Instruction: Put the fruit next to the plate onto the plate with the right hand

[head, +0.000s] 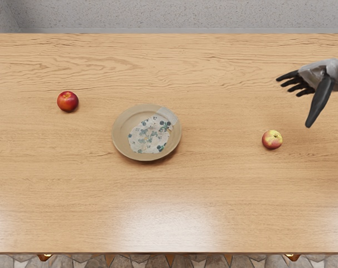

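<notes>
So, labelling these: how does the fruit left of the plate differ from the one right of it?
The left fruit is solid red; the right fruit is red with yellow. The left fruit lies farther back on the table than the right fruit. The right fruit sits near the open right hand; the left fruit is beyond the plate. Both are round, off the plate.

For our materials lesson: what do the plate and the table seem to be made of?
The plate looks like glazed ceramic: beige rim, speckled blue-green centre. The table looks like wood or veneer: wavy grain, satin sheen, pale glare near the front.
</notes>
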Robot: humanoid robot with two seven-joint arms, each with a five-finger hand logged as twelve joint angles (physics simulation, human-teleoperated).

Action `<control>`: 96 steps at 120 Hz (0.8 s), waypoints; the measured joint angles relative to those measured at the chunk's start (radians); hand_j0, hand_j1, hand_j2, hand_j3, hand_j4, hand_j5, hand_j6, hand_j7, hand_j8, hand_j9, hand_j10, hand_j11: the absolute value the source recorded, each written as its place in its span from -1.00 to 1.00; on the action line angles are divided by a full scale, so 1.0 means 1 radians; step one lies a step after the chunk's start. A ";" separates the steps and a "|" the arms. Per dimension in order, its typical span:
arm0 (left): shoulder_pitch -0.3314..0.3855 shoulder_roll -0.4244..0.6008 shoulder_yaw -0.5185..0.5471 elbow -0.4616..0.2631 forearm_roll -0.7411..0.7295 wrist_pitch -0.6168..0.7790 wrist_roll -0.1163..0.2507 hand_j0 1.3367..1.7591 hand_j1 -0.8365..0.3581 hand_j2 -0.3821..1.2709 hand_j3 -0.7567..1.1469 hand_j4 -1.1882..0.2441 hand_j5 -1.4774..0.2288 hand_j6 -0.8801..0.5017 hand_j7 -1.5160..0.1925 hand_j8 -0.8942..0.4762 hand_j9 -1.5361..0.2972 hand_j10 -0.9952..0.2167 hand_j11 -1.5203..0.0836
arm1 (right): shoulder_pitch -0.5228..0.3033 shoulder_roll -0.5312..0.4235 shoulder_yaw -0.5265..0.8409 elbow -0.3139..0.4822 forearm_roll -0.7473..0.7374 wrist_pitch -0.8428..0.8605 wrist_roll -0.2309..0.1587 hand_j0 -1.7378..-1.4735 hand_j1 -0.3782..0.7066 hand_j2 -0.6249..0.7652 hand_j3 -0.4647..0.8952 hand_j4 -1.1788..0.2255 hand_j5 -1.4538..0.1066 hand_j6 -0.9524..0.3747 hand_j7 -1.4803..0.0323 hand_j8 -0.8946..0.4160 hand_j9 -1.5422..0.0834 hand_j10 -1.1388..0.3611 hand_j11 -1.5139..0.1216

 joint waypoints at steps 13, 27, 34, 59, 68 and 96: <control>0.000 0.000 0.000 0.000 0.000 0.000 0.000 0.52 0.94 -0.53 -0.21 0.63 0.70 0.24 0.74 0.27 0.65 0.61 0.86 | 0.001 -0.006 0.007 0.002 -0.001 0.000 -0.006 -0.40 -0.95 -0.10 -0.32 0.67 0.86 0.43 0.96 0.36 0.90 0.52 0.85; 0.000 0.000 0.000 0.000 0.000 0.000 0.000 0.52 0.94 -0.53 -0.21 0.63 0.70 0.24 0.74 0.27 0.65 0.61 0.86 | 0.002 -0.023 0.005 0.007 -0.003 0.000 -0.014 -0.40 -0.95 -0.10 -0.32 0.67 0.86 0.43 0.96 0.36 0.90 0.52 0.85; 0.000 0.000 0.000 0.000 0.000 0.000 0.000 0.52 0.94 -0.53 -0.21 0.63 0.70 0.24 0.74 0.27 0.65 0.61 0.86 | -0.005 -0.044 0.002 0.013 -0.005 0.000 -0.016 -0.40 -0.95 -0.10 -0.32 0.67 0.86 0.43 0.96 0.36 0.90 0.52 0.85; 0.001 0.000 0.000 0.000 0.000 0.000 0.000 0.52 0.94 -0.53 -0.21 0.63 0.70 0.24 0.74 0.27 0.65 0.61 0.86 | 0.006 -0.058 0.018 0.121 -0.027 0.000 -0.131 -0.40 -0.95 -0.10 -0.32 0.67 0.86 0.43 0.96 0.36 0.90 0.51 0.85; 0.000 0.000 0.000 0.000 0.000 0.000 0.000 0.52 0.94 -0.53 -0.21 0.63 0.70 0.24 0.74 0.27 0.65 0.61 0.86 | 0.024 -0.022 0.026 0.166 -0.060 0.000 -0.149 -0.40 -0.95 -0.10 -0.32 0.67 0.86 0.43 0.96 0.36 0.90 0.51 0.85; 0.000 0.000 0.000 0.000 0.000 0.000 0.000 0.52 0.94 -0.53 -0.21 0.63 0.70 0.24 0.74 0.27 0.65 0.61 0.86 | 0.066 0.057 0.030 0.320 -0.254 -0.109 -0.164 -0.40 -0.95 -0.10 -0.32 0.67 0.86 0.43 0.96 0.36 0.90 0.52 0.85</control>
